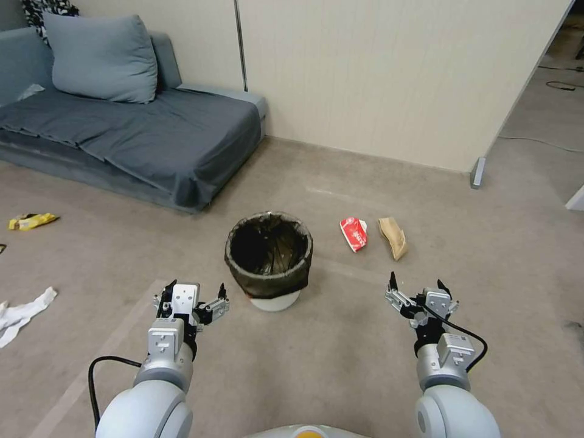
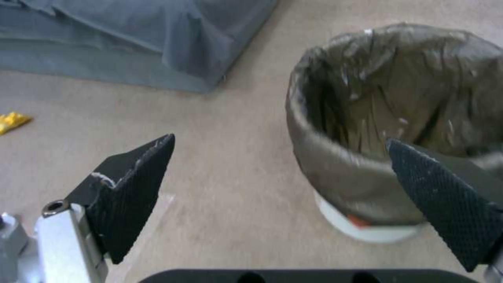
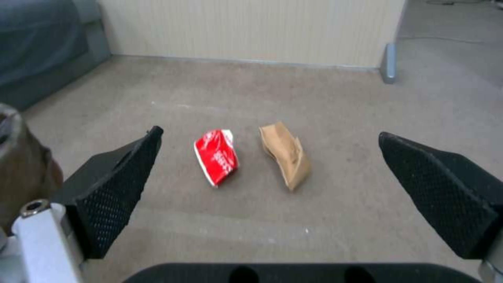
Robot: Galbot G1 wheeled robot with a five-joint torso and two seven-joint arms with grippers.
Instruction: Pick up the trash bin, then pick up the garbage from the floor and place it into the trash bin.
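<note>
Flanking trash bin (image 1: pixel 269 255), hands spread.

The trash bin (image 1: pixel 269 255), white with a dark bag folded over its rim, stands upright at frame centre. Right of it lie a crumpled red-and-white cup (image 1: pixel 353 233) and a tan paper bag (image 1: pixel 393 237) (close together). A yellow wrapper (image 1: pixel 31 221) and a white tissue (image 1: pixel 24 314) lie far left.

White trash bin (image 1: pixel 277 300) with dark liner, red-and-white cup (image 1: pixel 353 233)
</note>
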